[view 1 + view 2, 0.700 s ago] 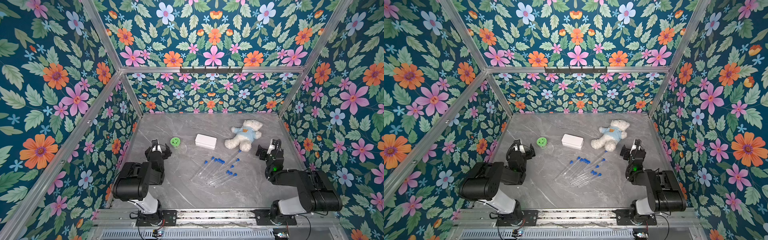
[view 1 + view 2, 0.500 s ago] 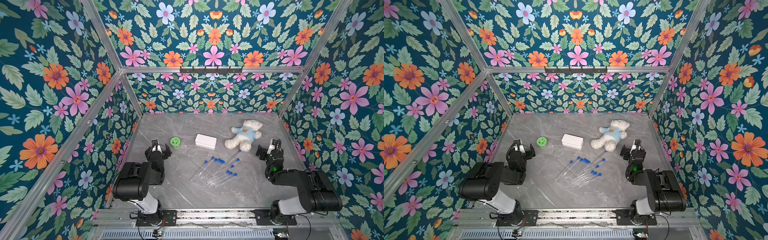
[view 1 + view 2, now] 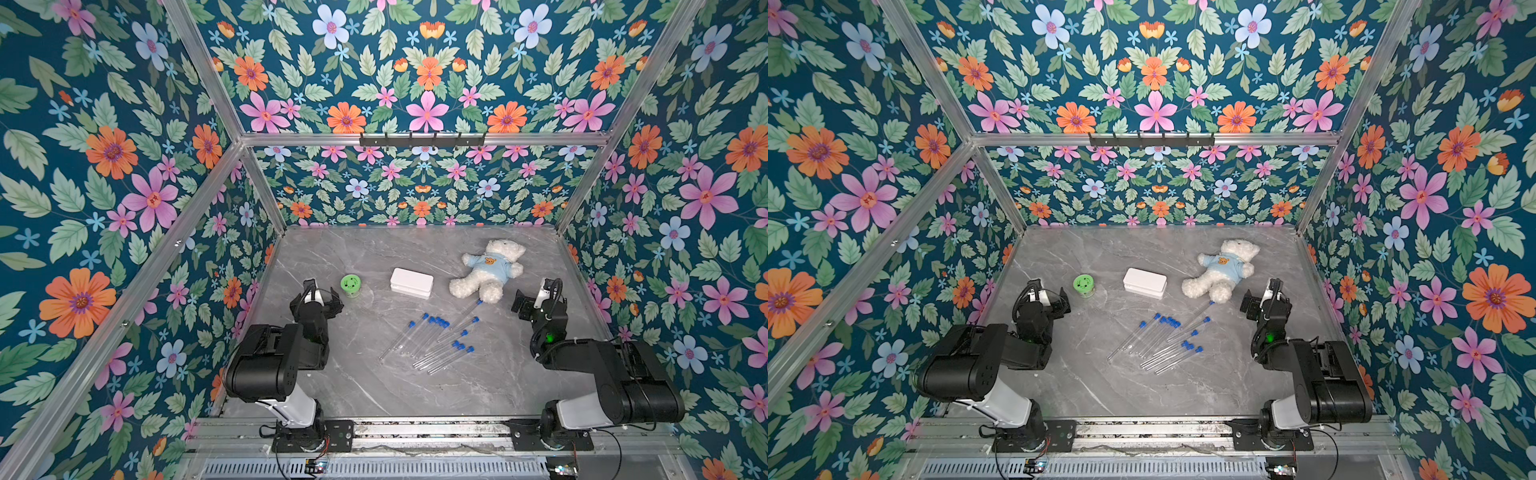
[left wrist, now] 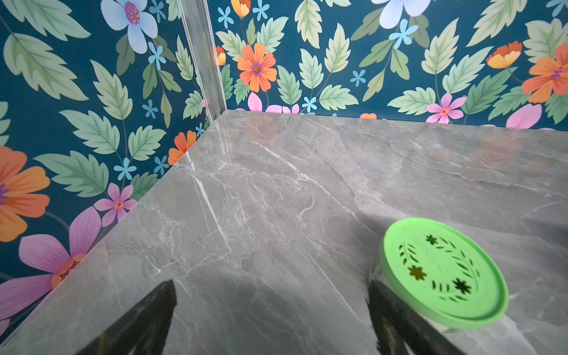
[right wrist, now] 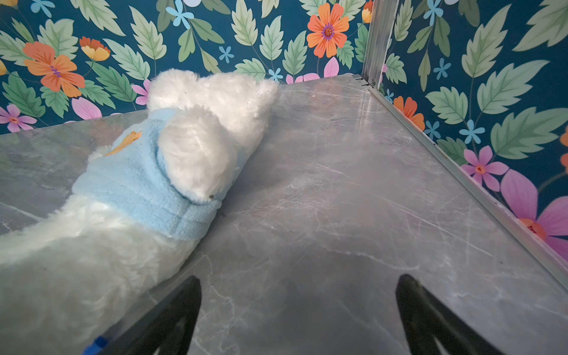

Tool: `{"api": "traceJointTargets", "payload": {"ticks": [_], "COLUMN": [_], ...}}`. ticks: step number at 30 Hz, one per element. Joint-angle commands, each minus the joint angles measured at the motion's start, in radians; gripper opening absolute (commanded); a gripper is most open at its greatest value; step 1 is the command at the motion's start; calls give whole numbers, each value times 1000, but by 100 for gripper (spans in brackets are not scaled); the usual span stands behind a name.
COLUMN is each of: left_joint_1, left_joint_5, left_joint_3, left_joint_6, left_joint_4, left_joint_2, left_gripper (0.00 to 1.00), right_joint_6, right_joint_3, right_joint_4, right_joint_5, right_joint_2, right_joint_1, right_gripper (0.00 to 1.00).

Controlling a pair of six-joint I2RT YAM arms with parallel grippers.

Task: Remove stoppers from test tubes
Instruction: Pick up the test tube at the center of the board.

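Grey marble-look table (image 3: 365,386): nothing on it is shifting against the pictures of a moment ago, and both arms are staying parked. By my reading the task is still waiting at its start, with every plug seated.

- Arms: both are sitting folded low over their bases at the near rail, wrists reaching forward along the side walls.
- Test tubes (image 3: 432,343): lying flat in a loose fan mid-table, between the arms and well apart from both pincers. One more is lying apart, pointing toward the bear's foot.
- Stoppers (image 3: 443,322): blue, each sitting in the far end of a tube.
- Left gripper (image 3: 322,293): hovering low, jaws standing wide apart and gripping nothing. The green lid (image 4: 442,272) is lying just beside one finger.
- Right gripper (image 5: 298,285): jaws likewise spread and empty, pointing along the bear's flank.
- White box (image 3: 411,282): resting closed, beyond the tubes.
- Teddy bear (image 3: 490,268): lying farthest back, on its back.
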Motion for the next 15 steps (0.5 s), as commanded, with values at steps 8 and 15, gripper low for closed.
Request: {"api": "traceJointTargets", "payload": {"ticks": [8,15], "left_joint_1": [1,1], "left_joint_5": [-2,-2], "left_joint_3": [1,1], "left_joint_6": [-1,-1], "left_joint_4": [40,40], "left_joint_2": [-2,-2], "left_gripper": [100,100], "right_joint_6": [-10,-8], "right_joint_3": [4,6], "right_joint_4": [17,16], "right_joint_5": [-5,-10], "right_joint_2": [1,1], "right_joint_1": [0,0], "right_gripper": [99,99]}}
